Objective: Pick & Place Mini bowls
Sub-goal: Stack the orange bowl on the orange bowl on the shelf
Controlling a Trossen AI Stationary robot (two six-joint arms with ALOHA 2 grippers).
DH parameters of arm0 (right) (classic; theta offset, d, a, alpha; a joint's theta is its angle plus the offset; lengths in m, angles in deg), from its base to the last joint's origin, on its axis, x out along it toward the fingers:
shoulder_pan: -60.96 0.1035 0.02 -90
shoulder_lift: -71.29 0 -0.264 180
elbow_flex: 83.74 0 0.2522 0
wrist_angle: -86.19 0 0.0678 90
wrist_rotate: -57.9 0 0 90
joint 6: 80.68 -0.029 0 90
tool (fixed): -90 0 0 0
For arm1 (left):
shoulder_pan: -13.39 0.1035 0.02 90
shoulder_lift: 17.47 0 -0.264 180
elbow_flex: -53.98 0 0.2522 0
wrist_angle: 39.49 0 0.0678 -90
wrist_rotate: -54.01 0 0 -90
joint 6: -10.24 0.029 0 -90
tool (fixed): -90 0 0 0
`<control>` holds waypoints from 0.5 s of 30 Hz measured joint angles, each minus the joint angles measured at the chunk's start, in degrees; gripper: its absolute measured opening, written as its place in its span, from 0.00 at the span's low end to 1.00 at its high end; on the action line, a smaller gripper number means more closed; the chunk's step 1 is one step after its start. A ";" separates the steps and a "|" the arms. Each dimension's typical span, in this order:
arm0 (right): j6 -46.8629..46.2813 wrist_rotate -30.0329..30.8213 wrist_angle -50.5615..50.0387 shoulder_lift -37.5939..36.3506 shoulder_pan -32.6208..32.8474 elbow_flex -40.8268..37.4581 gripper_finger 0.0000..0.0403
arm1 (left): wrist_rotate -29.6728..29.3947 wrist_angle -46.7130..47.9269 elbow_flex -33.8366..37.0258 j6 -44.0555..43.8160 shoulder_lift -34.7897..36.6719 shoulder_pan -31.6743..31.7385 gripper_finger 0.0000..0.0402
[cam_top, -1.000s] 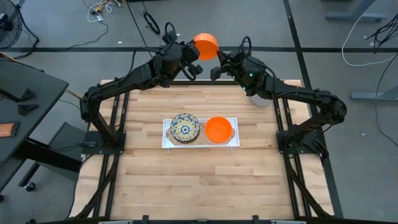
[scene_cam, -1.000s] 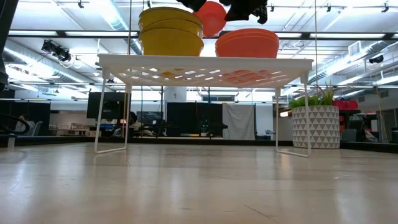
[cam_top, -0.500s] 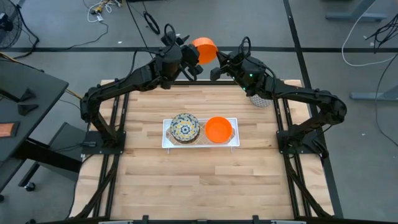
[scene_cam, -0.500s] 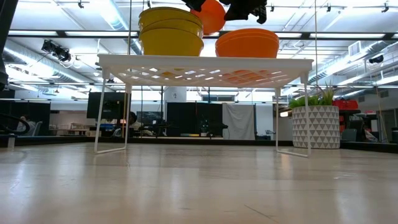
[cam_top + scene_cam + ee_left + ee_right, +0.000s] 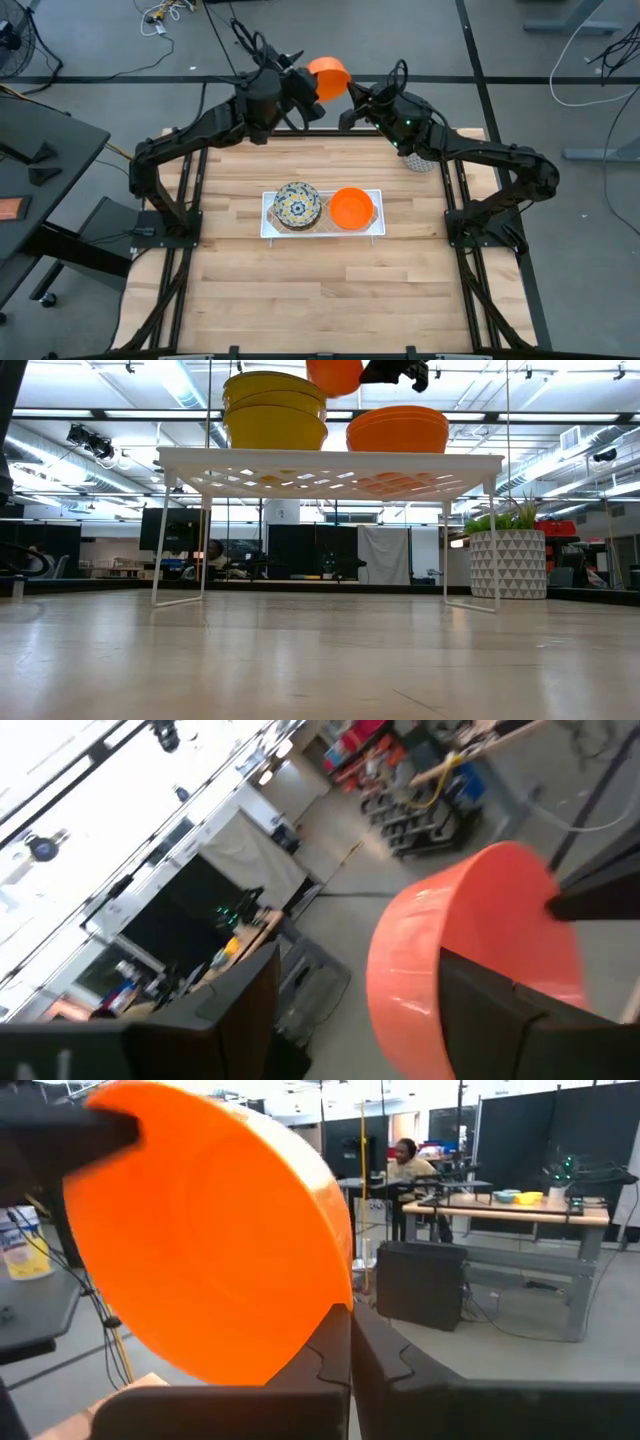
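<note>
One plain orange mini bowl (image 5: 328, 77) hangs in the air above the table's far edge, tipped on its side, with my right gripper (image 5: 342, 1315) shut on it. My left gripper (image 5: 355, 968) stands open just left of that bowl (image 5: 470, 950); I cannot tell whether a finger touches it. On a white wire rack (image 5: 321, 232) at mid-table, a stack of floral bowls (image 5: 297, 203) rests on its base next to a stack of orange bowls (image 5: 351, 208). My right gripper pinches the orange bowl's rim (image 5: 335, 1285) between its two fingers, at the side of the bowl nearest the gripper. The fingers come about level from the table's right. The bowl is lifted clear, tilted on its side, high above the rack.
A potted green plant (image 5: 420, 158) in a patterned white pot stands at the far right of the table, under my right arm. The rack stands on thin legs (image 5: 160, 530) with open room beneath it. Bare wood lies on the table's near half.
My left gripper has opened and let go of the orange bowl, then moved up a little. The bowl stays in my right gripper and has risen slightly.
</note>
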 joint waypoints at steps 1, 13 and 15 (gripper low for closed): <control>0.00 -0.10 -0.08 -0.13 0.00 0.00 0.00 | 0.53 1.17 -1.02 -0.13 0.00 -0.51 0.60; -2.01 3.69 -4.93 -0.63 -0.13 -0.15 0.00 | 1.35 9.31 -8.62 -4.54 0.13 -5.72 0.59; -3.38 3.71 -6.32 -0.63 -0.19 -0.15 0.00 | 2.13 11.13 -9.72 -6.95 0.71 -6.76 0.59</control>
